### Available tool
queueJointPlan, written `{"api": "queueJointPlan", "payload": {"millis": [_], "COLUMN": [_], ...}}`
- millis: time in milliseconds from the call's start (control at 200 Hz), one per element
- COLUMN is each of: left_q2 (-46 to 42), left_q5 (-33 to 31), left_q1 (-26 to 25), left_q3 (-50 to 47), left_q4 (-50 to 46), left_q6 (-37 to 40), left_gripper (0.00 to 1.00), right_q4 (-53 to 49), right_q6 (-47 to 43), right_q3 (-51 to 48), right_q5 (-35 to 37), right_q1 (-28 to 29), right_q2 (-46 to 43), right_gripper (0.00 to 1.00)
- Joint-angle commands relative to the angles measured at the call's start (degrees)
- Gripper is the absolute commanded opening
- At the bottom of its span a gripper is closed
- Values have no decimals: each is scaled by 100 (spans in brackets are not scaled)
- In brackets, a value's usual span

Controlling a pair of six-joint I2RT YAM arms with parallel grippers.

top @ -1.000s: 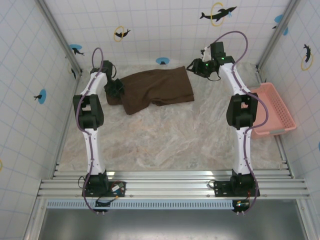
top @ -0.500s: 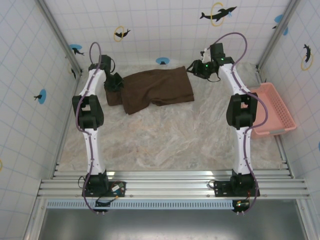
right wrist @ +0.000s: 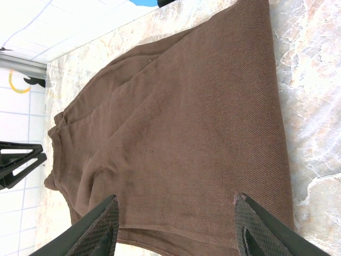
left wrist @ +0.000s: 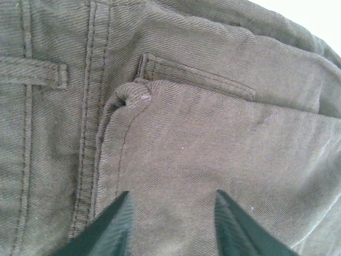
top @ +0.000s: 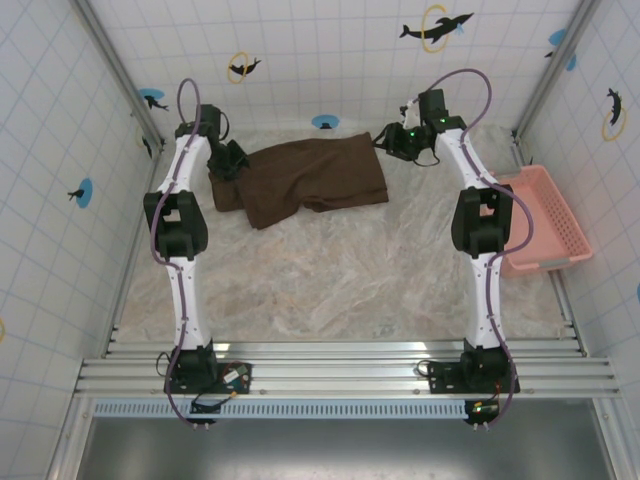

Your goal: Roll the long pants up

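The long pants [top: 305, 178] lie folded in a dark brown heap at the back of the marbled table. My left gripper [top: 229, 160] hangs over their left end, at the waistband. In the left wrist view it stands open [left wrist: 171, 193] just above the fabric [left wrist: 176, 133], near a pocket seam and belt loop. My right gripper [top: 388, 137] hovers by the pants' right back corner. In the right wrist view it is partly open, the brown cloth [right wrist: 181, 117] spread beneath and between its fingers.
A pink plastic basket [top: 546, 220] sits at the table's right edge beside the right arm. Tiled walls close in at the back and both sides. Bare marbled tabletop [top: 330, 270] stretches from the pants toward the arm bases.
The left gripper has crept back along the pants' left end. The right gripper has stayed almost where it was. The pants lie as before.
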Motion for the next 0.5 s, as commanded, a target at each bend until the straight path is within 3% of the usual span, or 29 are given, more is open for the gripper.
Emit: {"api": "queueJointPlan", "payload": {"millis": [0, 185, 495], "left_q2": [57, 164, 295], "left_q5": [-166, -271, -274], "left_q1": [-12, -12, -21], "left_q3": [4, -20, -226], "left_q4": [-203, -250, -122], "left_q6": [78, 140, 42], "left_gripper": [53, 54, 48], "right_q4": [106, 114, 92], "right_q6": [36, 46, 37], "right_q3": [39, 39, -2], "right_q5": [-83, -92, -72], "right_q1": [19, 3, -32], "right_q2": [143, 150, 55], "right_gripper": [59, 59, 59]}}
